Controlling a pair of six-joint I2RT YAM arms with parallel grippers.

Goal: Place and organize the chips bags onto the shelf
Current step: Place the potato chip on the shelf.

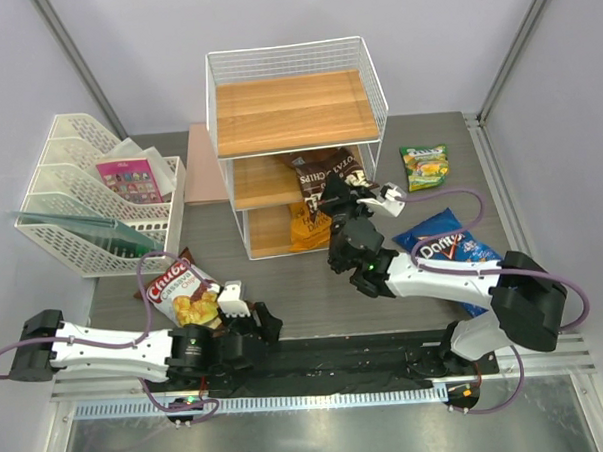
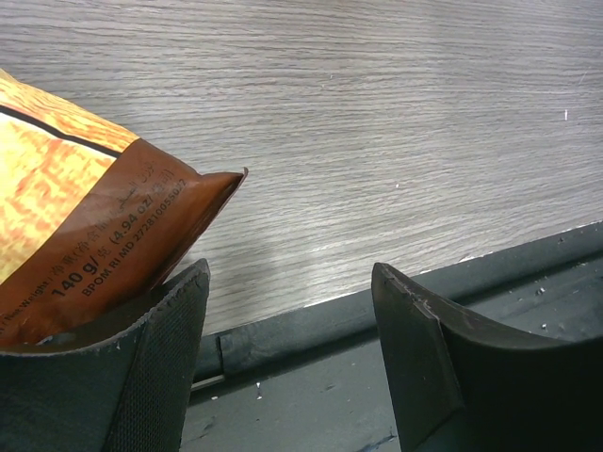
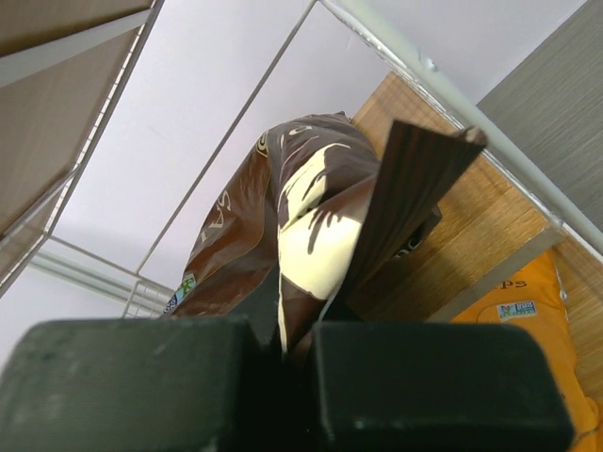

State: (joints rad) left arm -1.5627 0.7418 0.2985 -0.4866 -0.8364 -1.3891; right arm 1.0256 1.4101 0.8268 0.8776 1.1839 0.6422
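Two bags in the shelf [image 1: 292,111]: orange bag [image 1: 307,232] lowest, brown bag [image 1: 324,173] gripped by right pincer [image 3: 283,353]; left pincer [image 2: 292,330] wide.

White mesh file tray [image 1: 72,251] sits far-left on the table, several slots. Pink card packet [image 1: 131,180] leans in a rear slot, clear sleeve [image 1: 138,153] just behind it. Teal sheet [image 1: 91,227] lies tilted in the front slot. Flat pink board [image 1: 205,165] lies just right of the tray. Table [image 1: 284,287] is grey wood-grain. Black strip [image 1: 317,360] runs along its near edge, bare metal plate [image 1: 291,437] below that.
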